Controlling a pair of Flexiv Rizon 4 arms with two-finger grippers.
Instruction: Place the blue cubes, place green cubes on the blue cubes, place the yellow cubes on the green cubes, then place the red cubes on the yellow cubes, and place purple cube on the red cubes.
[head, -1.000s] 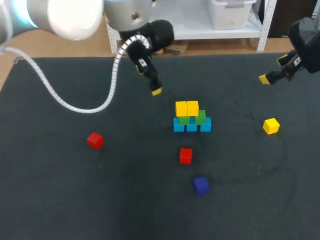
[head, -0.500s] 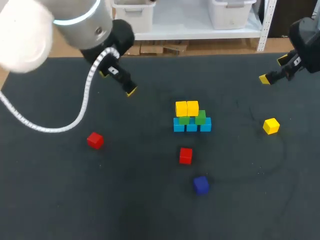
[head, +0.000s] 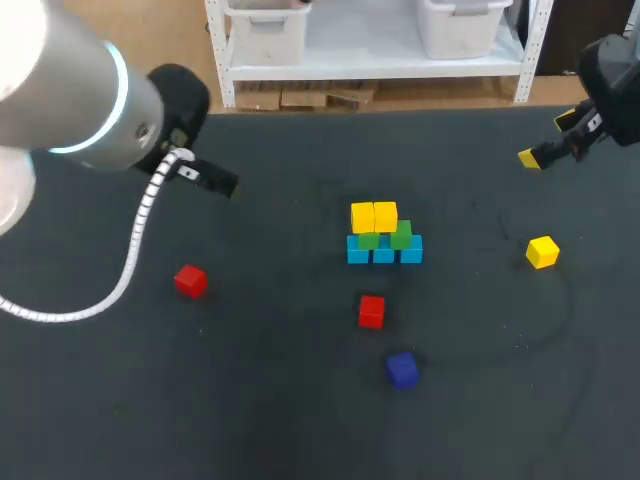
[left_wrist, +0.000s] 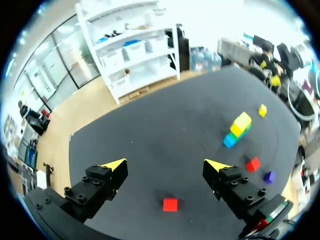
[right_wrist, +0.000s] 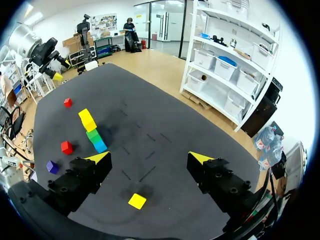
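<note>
1. Two yellow cubes (head: 373, 216) sit on the green cubes (head: 401, 236), which rest on the row of blue cubes (head: 384, 251) at mid-table. A third yellow cube (head: 542, 251) lies loose, well apart to the right.
2. Your left gripper (left_wrist: 165, 167) has swung away from the stack within the last second, out to the far left. Its fingers stand wide with nothing between them.
3. It now hangs almost over the left red cube (left_wrist: 170, 204), so you should probably expect a red pick next.
4. Your right gripper (right_wrist: 150, 157) has not moved at the far right. Its fingers are wide and empty, with the loose yellow cube just ahead of them, so the yellow layer looks unfinished.
5. The second red cube (head: 371, 311) and the purple cube (head: 402, 370) wait untouched on the near side of the stack.
</note>
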